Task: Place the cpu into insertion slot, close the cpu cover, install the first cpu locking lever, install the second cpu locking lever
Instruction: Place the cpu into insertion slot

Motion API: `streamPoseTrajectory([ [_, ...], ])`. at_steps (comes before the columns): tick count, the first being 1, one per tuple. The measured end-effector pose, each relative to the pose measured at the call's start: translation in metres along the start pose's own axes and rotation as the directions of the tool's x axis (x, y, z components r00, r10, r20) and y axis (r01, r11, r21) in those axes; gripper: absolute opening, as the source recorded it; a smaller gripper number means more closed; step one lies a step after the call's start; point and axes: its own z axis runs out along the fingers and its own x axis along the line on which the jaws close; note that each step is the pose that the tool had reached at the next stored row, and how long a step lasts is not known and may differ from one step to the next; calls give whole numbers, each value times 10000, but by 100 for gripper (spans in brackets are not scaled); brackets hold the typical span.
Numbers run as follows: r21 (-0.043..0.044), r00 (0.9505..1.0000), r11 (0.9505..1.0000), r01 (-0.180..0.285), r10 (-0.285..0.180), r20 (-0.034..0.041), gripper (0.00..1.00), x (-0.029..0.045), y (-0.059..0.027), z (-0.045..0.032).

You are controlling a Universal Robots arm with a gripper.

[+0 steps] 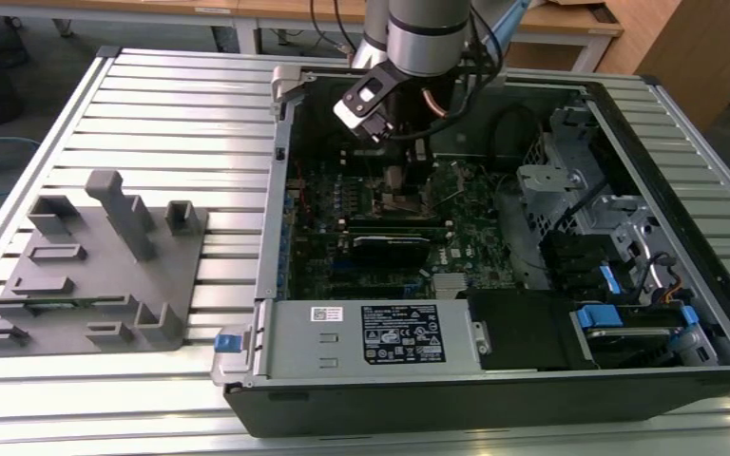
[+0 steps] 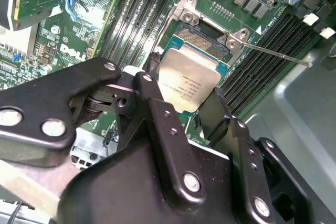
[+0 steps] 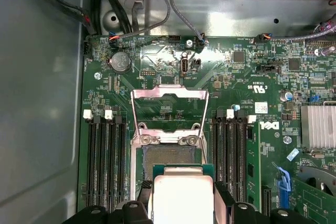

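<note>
My gripper [image 2: 184, 92] is shut on the cpu [image 2: 190, 77], a flat silver square with a green rim, one black finger [image 2: 151, 90] on each side. In both wrist views the cpu [image 3: 181, 195] hangs just above the near edge of the insertion slot [image 3: 170, 156], partly overlapping it. The slot's pale contact field [image 2: 202, 38] lies bare. The cpu cover [image 3: 169, 111] stands swung up at the slot's far side. A thin locking lever [image 2: 278, 56] sticks out sideways, unlatched. In the exterior view the gripper [image 1: 398, 185] reaches down into the open computer case.
Black memory slots [image 3: 105, 166] flank the socket on both sides [image 3: 231, 161]. A finned heat sink [image 3: 317, 127] and loose cables [image 3: 157, 3] lie nearby. The grey power supply [image 1: 365, 337] and drive bays [image 1: 593, 237] fill the case. A grey fixture plate [image 1: 86, 266] lies at the exterior view's left.
</note>
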Motion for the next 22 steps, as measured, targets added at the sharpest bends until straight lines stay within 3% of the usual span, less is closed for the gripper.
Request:
streamPoseTrajectory([
  [7, 3, 10000, 10000, -36, 36, -1, 54, 0, 2, -30],
  [11, 11, 9986, 9986, -520, 520, 36, 54, -1, 2, -30],
  [18, 11, 9985, 9985, -547, 547, 38, 54, -1, 2, -29],
  [22, 13, 9963, 9963, -855, 855, 58, 54, 0, 2, -27],
])
